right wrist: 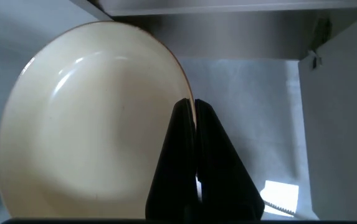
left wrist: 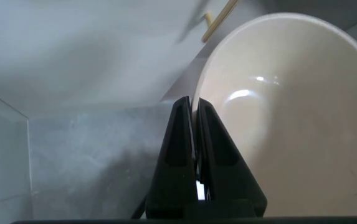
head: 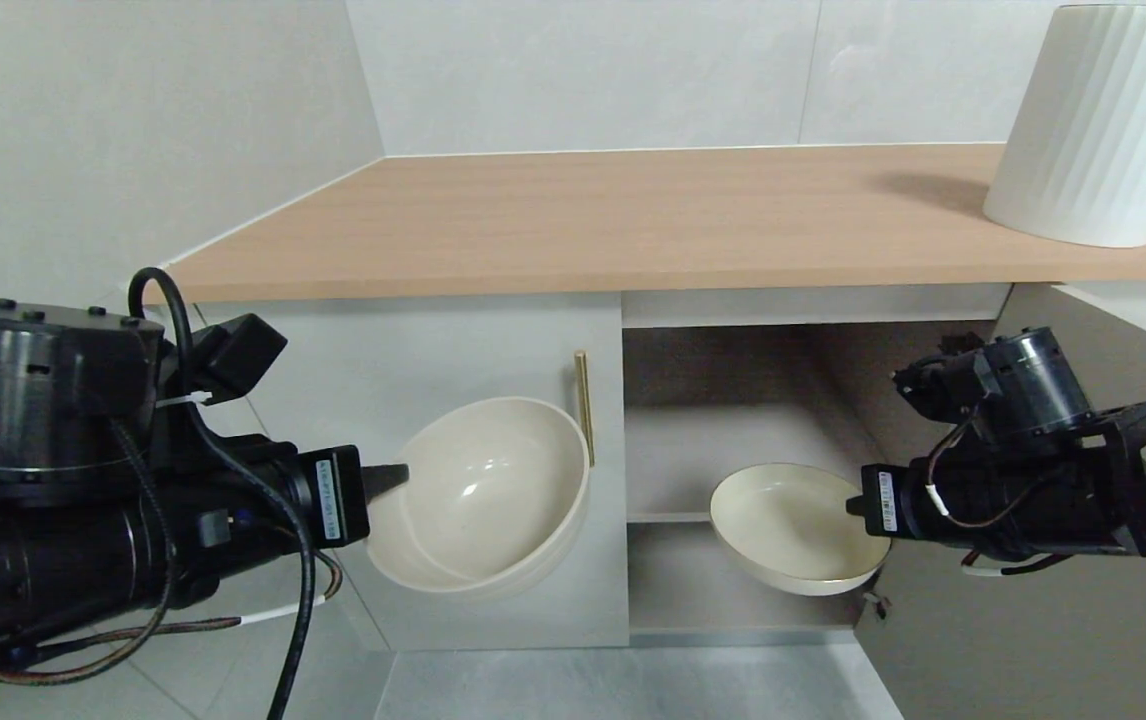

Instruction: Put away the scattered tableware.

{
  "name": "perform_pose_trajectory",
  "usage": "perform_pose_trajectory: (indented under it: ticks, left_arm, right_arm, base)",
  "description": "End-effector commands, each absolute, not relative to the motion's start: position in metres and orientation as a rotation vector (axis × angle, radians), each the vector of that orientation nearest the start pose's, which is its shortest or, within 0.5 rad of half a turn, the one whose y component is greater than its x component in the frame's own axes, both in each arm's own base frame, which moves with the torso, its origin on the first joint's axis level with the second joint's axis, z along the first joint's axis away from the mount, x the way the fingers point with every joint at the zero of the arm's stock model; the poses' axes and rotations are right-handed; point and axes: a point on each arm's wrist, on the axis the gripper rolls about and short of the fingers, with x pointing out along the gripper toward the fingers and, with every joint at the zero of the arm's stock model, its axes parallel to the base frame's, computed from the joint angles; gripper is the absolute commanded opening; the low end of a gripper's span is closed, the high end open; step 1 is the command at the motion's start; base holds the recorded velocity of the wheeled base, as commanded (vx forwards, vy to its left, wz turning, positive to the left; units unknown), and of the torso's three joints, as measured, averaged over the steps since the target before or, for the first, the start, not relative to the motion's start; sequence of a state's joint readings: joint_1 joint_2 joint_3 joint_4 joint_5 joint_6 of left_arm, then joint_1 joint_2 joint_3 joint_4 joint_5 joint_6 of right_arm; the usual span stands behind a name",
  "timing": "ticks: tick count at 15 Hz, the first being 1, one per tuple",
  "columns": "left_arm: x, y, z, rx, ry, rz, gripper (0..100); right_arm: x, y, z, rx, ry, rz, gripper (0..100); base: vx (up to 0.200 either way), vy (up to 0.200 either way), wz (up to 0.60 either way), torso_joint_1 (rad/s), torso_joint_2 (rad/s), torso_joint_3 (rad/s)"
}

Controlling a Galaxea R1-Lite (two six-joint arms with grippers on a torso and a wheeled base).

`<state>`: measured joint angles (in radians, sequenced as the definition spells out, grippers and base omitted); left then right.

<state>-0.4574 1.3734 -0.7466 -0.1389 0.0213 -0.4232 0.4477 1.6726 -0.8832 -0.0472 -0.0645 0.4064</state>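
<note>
- The left end effector (head: 395, 478) is clamped on the rim of a large cream bowl (head: 493, 490), one finger on each side of the wall. The bowl hangs tilted in the air in front of the closed cabinet door (head: 473, 345), with its far rim close to the gold handle (head: 582, 405).
- The right end effector (head: 855, 505) is pinched shut on the edge of a shallow gold-rimmed plate (head: 783, 525). The plate is held at the mouth of the open compartment (head: 733, 390), roughly level with the inner shelf (head: 668, 518).
- The step in hand looks like stowing the plate, since it already faces a free place.
- A pinch on the rim alone gives little hold against the plate's weight. The right arm should therefore go in slowly and keep the plate near level.
- The plate should be lowered until its underside rests on the shelf or the compartment floor before the fingers part. Releasing it any higher risks a drop and a chip.
- The bowl is best kept where it is until the right arm is out. The opening looks too narrow for both arms at once.
- The bowl then has to pass right, around the door's edge, to get in.
- Farther off, a white ribbed container (head: 1093, 130) stands at the right end of the wooden bench (head: 583, 220) and plays no part in this step.
</note>
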Motion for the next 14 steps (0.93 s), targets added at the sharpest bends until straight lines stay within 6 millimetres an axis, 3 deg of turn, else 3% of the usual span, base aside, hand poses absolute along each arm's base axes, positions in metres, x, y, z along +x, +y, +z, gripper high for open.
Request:
perform_pose_trajectory:
  ticks: [1, 3, 5, 8, 9, 10, 14]
  left_arm:
    - [0.196, -0.096, 0.204, -0.291, 0.562, -0.319, 0]
    - [0.196, -0.096, 0.204, -0.291, 0.561, -0.317, 0]
    - [0.197, -0.096, 0.205, -0.293, 0.557, -0.320, 0]
    - [0.196, -0.096, 0.206, -0.292, 0.554, -0.320, 0]
    - [0.196, -0.096, 0.206, -0.292, 0.554, -0.320, 0]
    - [0.196, -0.096, 0.206, -0.292, 0.551, -0.316, 0]
    - [0.199, -0.097, 0.202, -0.285, 0.569, -0.313, 0]
  right_arm:
    - [0.257, 0.122, 0.155, 0.192, 0.790, 0.210, 0]
    - [0.262, 0.124, 0.151, 0.189, 0.782, 0.200, 0]
    - [0.279, 0.132, 0.134, 0.137, 0.756, 0.195, 0]
    - [0.336, 0.145, 0.088, 0.110, 0.684, 0.172, 0]
    - [0.338, 0.145, 0.087, 0.111, 0.680, 0.167, 0]
    - [0.362, 0.147, 0.067, 0.105, 0.682, 0.122, 0]
    - [0.394, 0.144, 0.039, 0.131, 0.681, 0.040, 0]
  base:
    - [0.000, 0.000, 0.00, -0.027, 0.08, 0.056]
    - [0.000, 0.000, 0.00, 0.000, 0.00, 0.000]
    - [0.000, 0.000, 0.00, 0.000, 0.00, 0.000]
    - [0.000, 0.000, 0.00, 0.000, 0.00, 0.000]
    - [0.000, 0.000, 0.00, 0.000, 0.00, 0.000]
    - [0.000, 0.000, 0.00, 0.000, 0.00, 0.000]
    - [0.000, 0.000, 0.00, 0.000, 0.00, 0.000]
